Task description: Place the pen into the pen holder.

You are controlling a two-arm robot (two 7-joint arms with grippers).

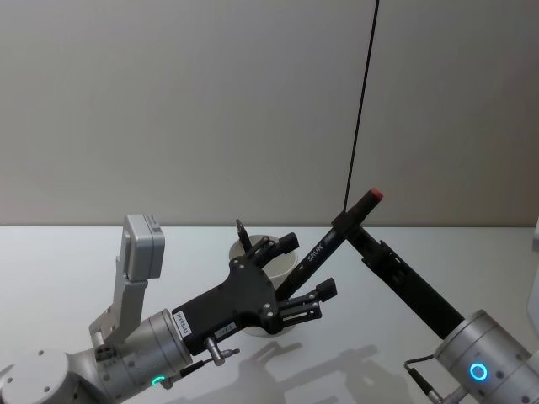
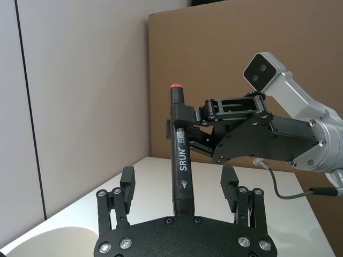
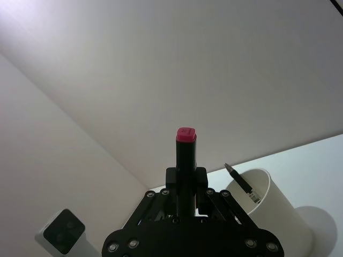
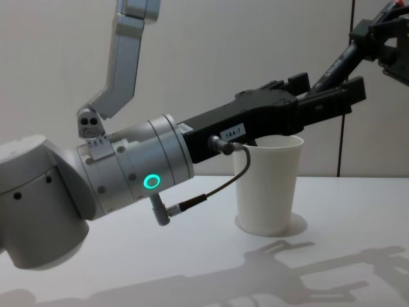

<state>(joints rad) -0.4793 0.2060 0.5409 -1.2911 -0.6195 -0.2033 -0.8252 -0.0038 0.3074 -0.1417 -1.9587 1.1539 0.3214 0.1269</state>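
A black pen with a red cap slants above the table, cap end up. My right gripper is shut on its upper part. The pen's lower part passes between the spread fingers of my open left gripper, and the fingers stand apart from it on both sides. The pen holder, a white paper cup, stands on the table right under and behind the left gripper. Another dark pen leans inside the cup.
The white table runs back to a plain wall. A thin black cable hangs down the wall behind. The left arm's wrist camera stands up at the left. A brown board shows behind the right arm.
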